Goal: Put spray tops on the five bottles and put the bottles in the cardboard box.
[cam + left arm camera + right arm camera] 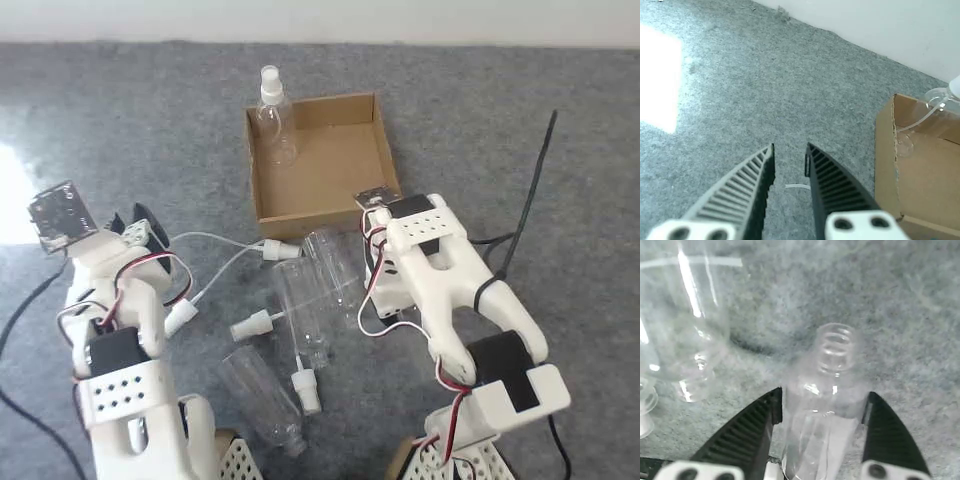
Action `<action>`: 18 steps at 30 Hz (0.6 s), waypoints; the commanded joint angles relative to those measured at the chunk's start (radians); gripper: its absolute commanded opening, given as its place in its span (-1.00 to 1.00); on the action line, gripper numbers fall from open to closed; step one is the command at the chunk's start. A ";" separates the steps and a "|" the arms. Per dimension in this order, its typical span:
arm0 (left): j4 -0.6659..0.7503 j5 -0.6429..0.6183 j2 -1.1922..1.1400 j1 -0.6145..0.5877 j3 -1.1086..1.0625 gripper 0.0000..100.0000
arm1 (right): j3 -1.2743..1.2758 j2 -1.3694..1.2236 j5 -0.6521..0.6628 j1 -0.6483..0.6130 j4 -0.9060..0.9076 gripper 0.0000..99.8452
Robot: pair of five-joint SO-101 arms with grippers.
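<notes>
Bottle (826, 390) without top, which we judge light, slippery and squashable, is clasped at its body between our right fingers (747, 432) near the box (258, 170), while left fingers (752, 185) are narrow, empty.

The high camera is looking down over the arms (440, 280) at the cardboard box (335, 175). The left wrist camera is sharing that box, raised off to its left; the right is hugging a bottle (822, 405) nearby.

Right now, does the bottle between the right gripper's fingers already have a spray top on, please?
No, the bottle in the right gripper shows a bare threaded neck with no top.
</notes>
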State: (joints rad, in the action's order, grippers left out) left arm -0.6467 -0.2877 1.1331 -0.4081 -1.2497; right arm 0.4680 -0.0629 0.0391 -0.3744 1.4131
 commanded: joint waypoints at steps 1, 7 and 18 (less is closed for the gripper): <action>0.029 -0.006 0.031 -0.005 0.008 -0.81 | -0.021 0.007 -0.009 0.016 0.013 -0.78; 0.029 -0.006 0.031 -0.005 0.008 -0.81 | -0.026 0.027 -0.009 0.021 0.015 -0.89; 0.029 -0.006 0.031 -0.005 0.008 -0.81 | -0.020 0.288 -0.009 0.015 0.035 -0.90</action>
State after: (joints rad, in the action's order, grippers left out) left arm -0.6467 -0.2877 1.1331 -0.4081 -1.2497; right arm 0.4680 0.0783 0.0391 -0.3636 1.4131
